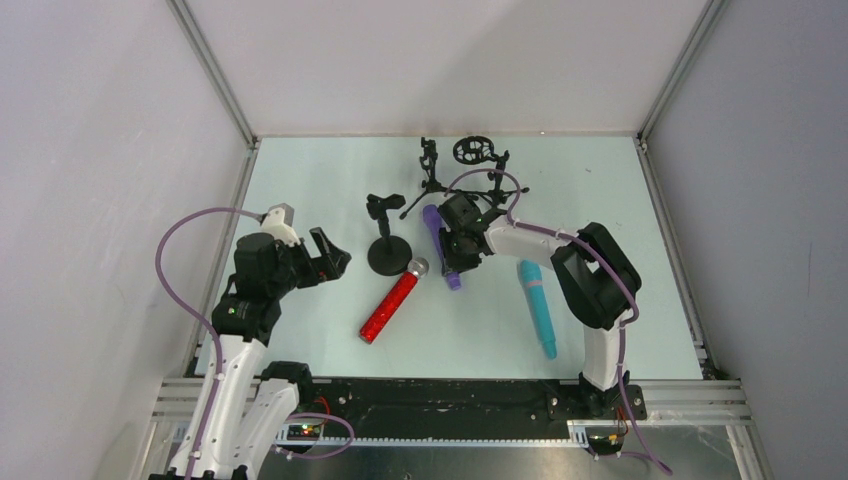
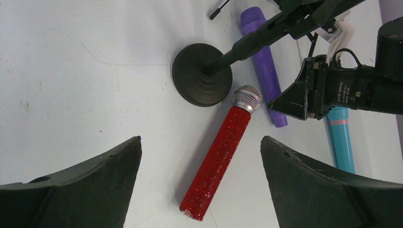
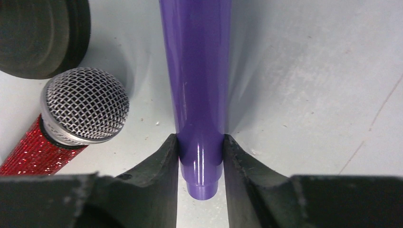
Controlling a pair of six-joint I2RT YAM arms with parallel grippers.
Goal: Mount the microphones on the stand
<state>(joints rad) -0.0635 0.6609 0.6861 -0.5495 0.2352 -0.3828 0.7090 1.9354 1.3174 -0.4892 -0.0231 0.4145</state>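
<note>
Right gripper (image 3: 200, 154) clenched on the all-purple plastic stick microphone (image 3: 197, 71), fingers (image 3: 157, 175) pressed on both sides near its tail end. Purple mic lies on the pale table (image 1: 620, 200), head toward the back. Just left of the grip is the silver mesh head of the glittery red stick microphone (image 2: 221, 152), near the purple shaft but apart from it. Red mic lies flat and diagonal, head just beside the black round-base desk stand (image 2: 202, 76), which is upright with a clip on top. Left gripper (image 2: 201, 183) released, jaws wide apart, nothing between them, held left of the red mic and facing it. All-teal stick microphone (image 1: 537, 308) lies flat right of the right gripper, apart from the other two. At the back of the table: black tripod stand (image 1: 432, 172) and black stand with a ring mount (image 1: 472, 150).
</note>
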